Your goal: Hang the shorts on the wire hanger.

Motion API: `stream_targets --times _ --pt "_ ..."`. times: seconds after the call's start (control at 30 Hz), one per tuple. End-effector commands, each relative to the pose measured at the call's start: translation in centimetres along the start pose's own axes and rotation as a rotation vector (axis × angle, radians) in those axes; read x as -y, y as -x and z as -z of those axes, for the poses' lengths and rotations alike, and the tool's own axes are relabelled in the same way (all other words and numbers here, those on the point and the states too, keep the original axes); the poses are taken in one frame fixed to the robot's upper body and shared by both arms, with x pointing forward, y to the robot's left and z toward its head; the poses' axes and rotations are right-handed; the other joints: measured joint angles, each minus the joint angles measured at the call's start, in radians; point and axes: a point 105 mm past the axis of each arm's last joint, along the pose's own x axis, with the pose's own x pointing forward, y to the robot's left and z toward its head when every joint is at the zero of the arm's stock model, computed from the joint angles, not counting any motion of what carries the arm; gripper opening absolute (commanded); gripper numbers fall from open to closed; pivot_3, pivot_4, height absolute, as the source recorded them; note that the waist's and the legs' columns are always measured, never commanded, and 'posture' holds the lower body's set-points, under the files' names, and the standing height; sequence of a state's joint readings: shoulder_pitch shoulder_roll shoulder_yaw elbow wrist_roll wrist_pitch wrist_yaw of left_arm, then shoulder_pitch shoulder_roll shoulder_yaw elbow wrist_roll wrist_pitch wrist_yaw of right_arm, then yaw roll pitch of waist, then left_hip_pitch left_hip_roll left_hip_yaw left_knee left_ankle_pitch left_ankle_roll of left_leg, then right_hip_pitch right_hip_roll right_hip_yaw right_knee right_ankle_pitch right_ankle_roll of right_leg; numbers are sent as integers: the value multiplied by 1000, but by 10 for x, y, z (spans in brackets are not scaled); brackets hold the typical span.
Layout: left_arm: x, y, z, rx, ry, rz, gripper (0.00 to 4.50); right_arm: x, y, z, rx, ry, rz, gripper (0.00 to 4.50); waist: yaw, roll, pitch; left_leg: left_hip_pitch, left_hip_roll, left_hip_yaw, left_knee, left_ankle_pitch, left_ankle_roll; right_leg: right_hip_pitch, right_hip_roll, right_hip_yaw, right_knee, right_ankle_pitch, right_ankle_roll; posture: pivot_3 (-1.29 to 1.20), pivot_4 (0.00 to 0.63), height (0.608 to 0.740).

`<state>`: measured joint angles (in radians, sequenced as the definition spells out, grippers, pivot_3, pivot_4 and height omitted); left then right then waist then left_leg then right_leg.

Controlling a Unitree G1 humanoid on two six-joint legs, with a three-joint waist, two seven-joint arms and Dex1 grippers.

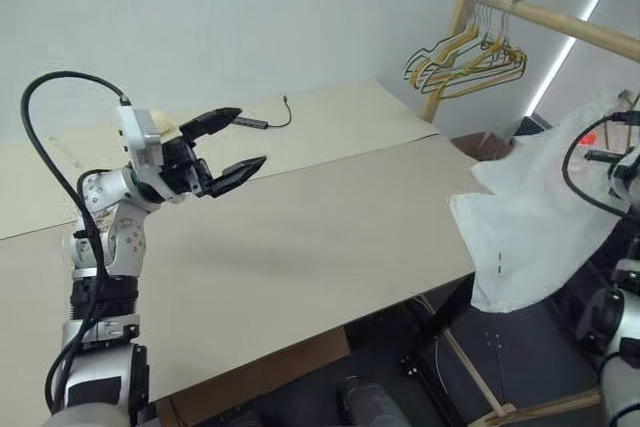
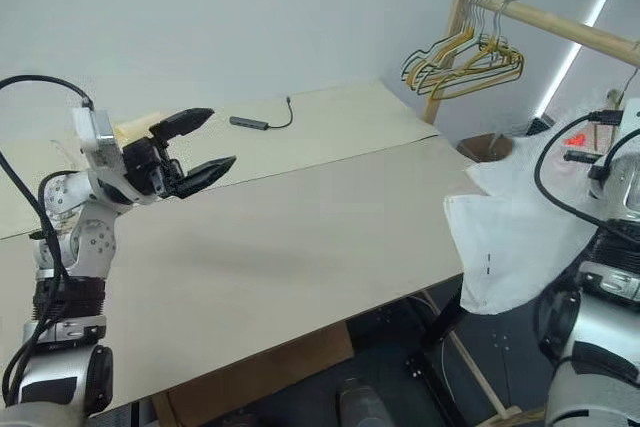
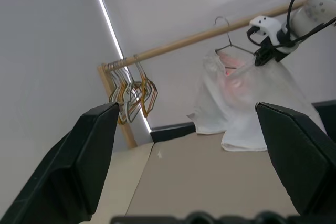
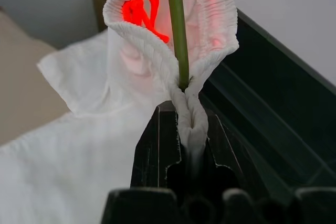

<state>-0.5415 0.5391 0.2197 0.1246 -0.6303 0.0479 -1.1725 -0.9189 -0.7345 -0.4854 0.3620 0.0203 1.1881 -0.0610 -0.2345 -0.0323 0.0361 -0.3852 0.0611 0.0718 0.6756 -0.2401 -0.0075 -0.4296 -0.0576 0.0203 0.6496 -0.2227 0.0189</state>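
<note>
Spanning beige table (image 1: 300, 237), wooden rail (image 1: 560, 22) beyond; L fingers (image 1: 225, 123) spread, R fingers (image 4: 157, 150) pinching shorts (image 1: 540, 227).

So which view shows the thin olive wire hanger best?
Left wrist view: the thin olive wire hanger shows its hook and shoulder above the white cloth shorts. Right wrist view has one wire; in the eye views I cannot make it out.

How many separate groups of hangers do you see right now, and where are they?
2. A bunch of yellow and green wire hangers hangs near the wooden rail's post end; their exact number is hidden by overlap. One thin olive wire hanger sits inside the white cloth shorts pinched by the right gripper.
</note>
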Motion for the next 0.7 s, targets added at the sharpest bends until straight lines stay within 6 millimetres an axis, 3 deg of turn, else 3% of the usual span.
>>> stream_targets --times 0.03,0.17,0.4,0.7 --pt "4 -2 -10 31 -17 1 4500 12 5 -27 102 -106 79 81 2 1 0 0 0 0 0 0 0 1 0 0 -1 0 0 -171 0 740" --pt "8 -1 -4 1 -21 -4 4500 2 -3 -25 55 -225 67 81 2 1 1 2 -1 -1 0 -1 1 4 -1 -1 -3 1 1 -158 0 740" --pt "11 2 -4 -18 -21 4 4500 11 -11 -25 24 -371 131 81 5 5 3 1 -2 -1 -1 -2 3 5 -1 0 -5 1 2 -145 0 740" --pt "18 2 -7 5 -6 51 4500 -3 -17 4 -156 -369 137 81 5 7 4 1 -2 -2 -2 -2 3 6 -1 0 -8 1 2 -149 0 740"
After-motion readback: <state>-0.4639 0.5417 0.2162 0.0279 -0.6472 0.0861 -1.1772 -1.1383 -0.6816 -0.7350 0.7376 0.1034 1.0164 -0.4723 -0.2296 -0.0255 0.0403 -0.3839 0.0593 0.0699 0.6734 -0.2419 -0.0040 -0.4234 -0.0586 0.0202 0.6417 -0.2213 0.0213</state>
